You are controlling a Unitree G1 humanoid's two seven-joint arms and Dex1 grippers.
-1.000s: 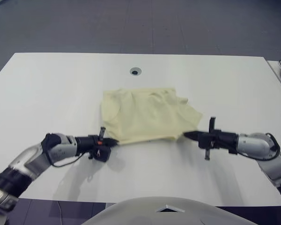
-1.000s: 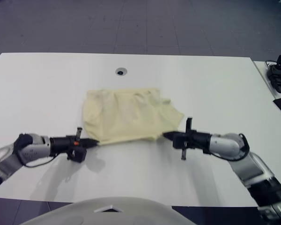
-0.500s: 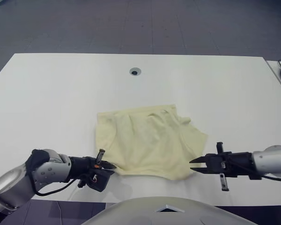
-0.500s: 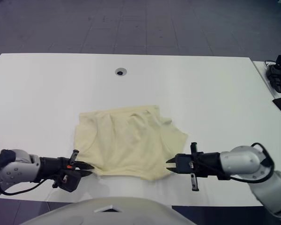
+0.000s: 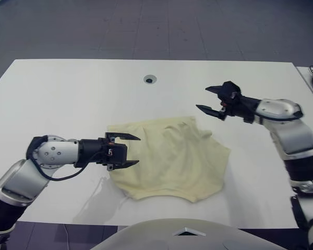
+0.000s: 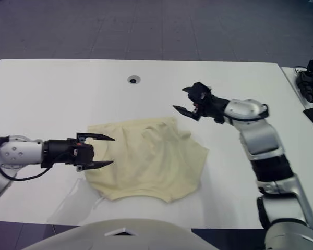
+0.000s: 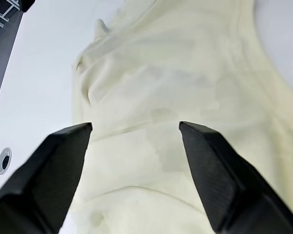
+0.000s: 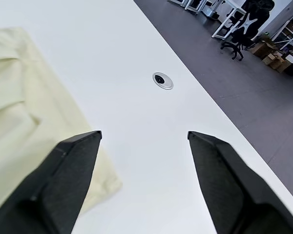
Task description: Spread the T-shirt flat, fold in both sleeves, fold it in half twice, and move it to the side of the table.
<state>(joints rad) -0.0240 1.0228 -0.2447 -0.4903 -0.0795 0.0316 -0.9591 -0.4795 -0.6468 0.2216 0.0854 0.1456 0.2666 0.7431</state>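
Observation:
A pale yellow T-shirt (image 5: pixel 169 159) lies folded and a little rumpled on the white table (image 5: pixel 62 99), near its front edge. My left gripper (image 5: pixel 131 150) hovers open at the shirt's left edge, fingers spread above the cloth and holding nothing. In the left wrist view the T-shirt (image 7: pixel 161 97) spans the space between the two black fingers (image 7: pixel 53 165). My right gripper (image 5: pixel 207 99) is raised above the table, behind the shirt's right corner, open and holding nothing. The right wrist view looks past its fingers (image 8: pixel 68 170) at the T-shirt (image 8: pixel 19 122) edge.
A round cable grommet (image 5: pixel 149 79) sits in the table behind the shirt, also visible as the grommet (image 8: pixel 162 80) in the right wrist view. Bare tabletop lies to the left and right of the shirt. Dark floor surrounds the table.
Both grippers dragged the shirt toward the front edge, then let go and opened. The left one lifted over the shirt's left edge; the right arm swung up and back past the right corner.

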